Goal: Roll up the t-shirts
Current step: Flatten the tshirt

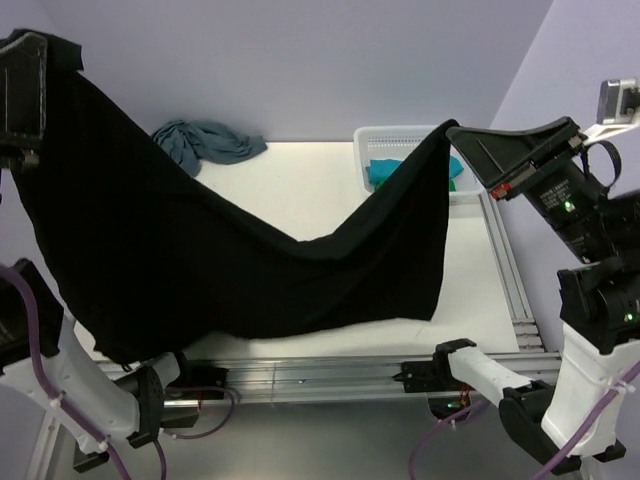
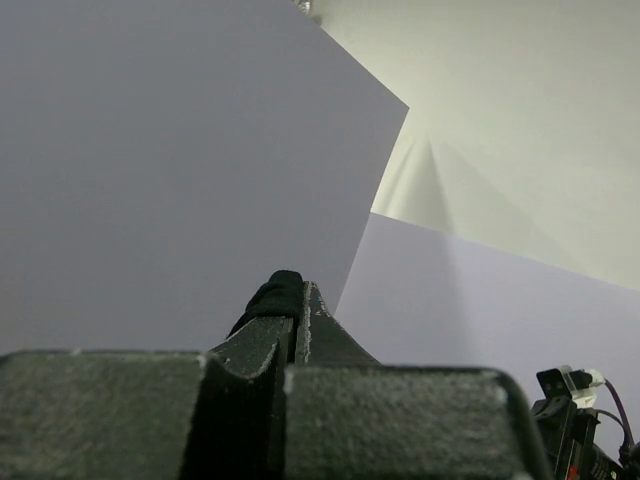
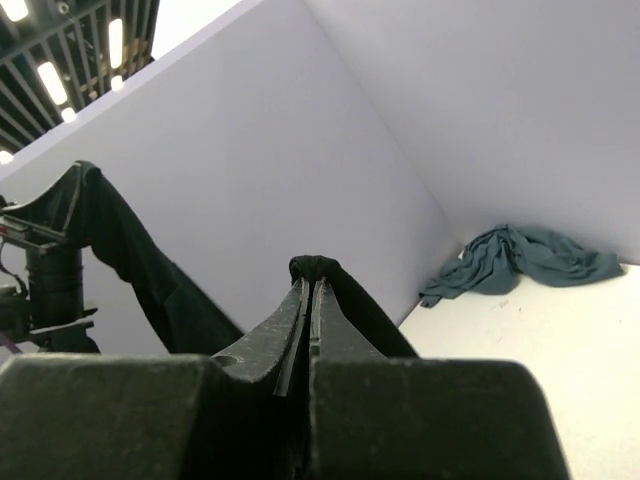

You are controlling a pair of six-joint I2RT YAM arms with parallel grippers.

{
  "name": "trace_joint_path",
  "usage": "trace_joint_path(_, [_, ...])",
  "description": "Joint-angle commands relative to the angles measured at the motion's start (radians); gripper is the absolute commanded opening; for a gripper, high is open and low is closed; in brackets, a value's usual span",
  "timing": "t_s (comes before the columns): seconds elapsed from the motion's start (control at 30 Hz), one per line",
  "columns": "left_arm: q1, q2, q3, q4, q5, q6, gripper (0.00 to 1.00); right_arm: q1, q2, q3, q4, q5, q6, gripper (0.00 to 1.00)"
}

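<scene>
The left pincer (image 2: 300, 300) was shut on a bunched edge of the large black soft-cloth t-shirt (image 1: 200, 250). The right pincer (image 3: 311, 285) was shut on the opposite edge. The shirt hung raised between them, sagging deeply at mid-span over the white counter (image 1: 300, 190). Judged light, limp and non-fragile, it would droop wherever unsupported, so holds belonged at corners or hems, with cloth gathered thick against slipping.

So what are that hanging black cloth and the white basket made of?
The black shirt looks like soft, matte fabric, probably a knit: it sags in a deep curve and folds. The basket seems to be white plastic: stiff, straight walls pierced in a fine mesh.
</scene>
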State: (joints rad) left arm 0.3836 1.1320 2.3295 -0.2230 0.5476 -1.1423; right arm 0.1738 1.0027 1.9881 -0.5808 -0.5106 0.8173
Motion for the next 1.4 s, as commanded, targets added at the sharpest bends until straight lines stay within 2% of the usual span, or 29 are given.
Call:
trace_joint_path(0.0, [0.001, 0.086, -0.028, 0.057, -0.041, -0.025, 0.00, -0.005, 0.077, -0.001, 0.018, -0.005, 0.006, 0.00])
trace_joint_path(0.23, [0.003, 0.233, -0.101, 0.175, -0.060, -0.036, 0.00, -0.007, 0.206, -0.064, 0.154, 0.000, 0.063, 0.00])
trace_joint_path(0.37, [0.001, 0.365, -0.066, 0.255, -0.064, -0.056, 0.00, -0.005, 0.350, -0.043, 0.222, 0.007, 0.100, 0.00])
trace_joint_path(0.4, [0.001, 0.402, -0.036, 0.267, -0.061, -0.065, 0.00, -0.005, 0.387, 0.021, 0.223, 0.010, 0.118, 0.00])
trace_joint_path(0.43, [0.001, 0.485, 0.055, 0.274, -0.064, -0.089, 0.00, -0.005, 0.427, 0.070, 0.214, 0.007, 0.126, 0.00])
trace_joint_path(0.47, [0.003, 0.532, 0.109, 0.278, -0.069, -0.106, 0.00, -0.005, 0.520, 0.130, 0.207, 0.001, 0.135, 0.00])
trace_joint_path(0.5, [0.003, 0.611, 0.201, 0.296, -0.071, -0.158, 0.00, -0.005, 0.624, 0.282, 0.178, -0.006, 0.152, 0.00])
trace_joint_path(0.53, [0.003, 0.642, 0.233, 0.324, -0.072, -0.195, 0.00, -0.005, 0.625, 0.369, 0.165, -0.011, 0.161, 0.00])
trace_joint_path(0.6, [0.009, 0.676, 0.264, 0.419, -0.086, -0.262, 0.01, -0.007, 0.758, 0.594, 0.157, -0.026, 0.206, 0.00])
trace_joint_path(0.67, [0.009, 0.661, 0.251, 0.453, -0.109, -0.295, 0.01, -0.013, 0.794, 0.638, 0.234, -0.057, 0.249, 0.00])
trace_joint_path(0.77, [0.009, 0.576, 0.185, 0.475, -0.107, -0.272, 0.00, -0.025, 0.690, 0.464, 0.416, -0.086, 0.290, 0.00])
trace_joint_path(0.8, [0.011, 0.554, 0.173, 0.473, -0.103, -0.267, 0.00, -0.025, 0.662, 0.372, 0.442, -0.089, 0.280, 0.00])
trace_joint_path(0.97, [0.014, 0.450, 0.154, 0.462, -0.060, -0.257, 0.01, -0.054, 0.490, 0.154, 0.472, -0.132, 0.221, 0.00])
trace_joint_path(1.0, [0.014, 0.443, 0.159, 0.456, -0.054, -0.258, 0.01, -0.060, 0.456, 0.038, 0.496, -0.131, 0.235, 0.00])
trace_joint_path(1.1, [0.014, 0.388, 0.087, 0.442, -0.009, -0.260, 0.01, -0.092, 0.366, -0.150, 0.576, -0.156, 0.299, 0.00])
trace_joint_path(1.2, [0.014, 0.238, -0.180, 0.441, 0.035, -0.222, 0.00, -0.099, 0.298, -0.286, 0.552, -0.167, 0.260, 0.00])
trace_joint_path(1.23, [0.014, 0.128, -0.372, 0.433, 0.050, -0.183, 0.01, -0.097, 0.275, -0.337, 0.535, -0.166, 0.253, 0.00])
trace_joint_path(1.27, [0.012, 0.070, -0.463, 0.410, 0.052, -0.156, 0.00, -0.097, 0.233, -0.389, 0.524, -0.164, 0.249, 0.00])
trace_joint_path(1.37, [0.012, -0.147, -0.813, 0.251, 0.078, -0.067, 0.00, -0.094, 0.150, -0.614, 0.493, -0.183, 0.250, 0.00])
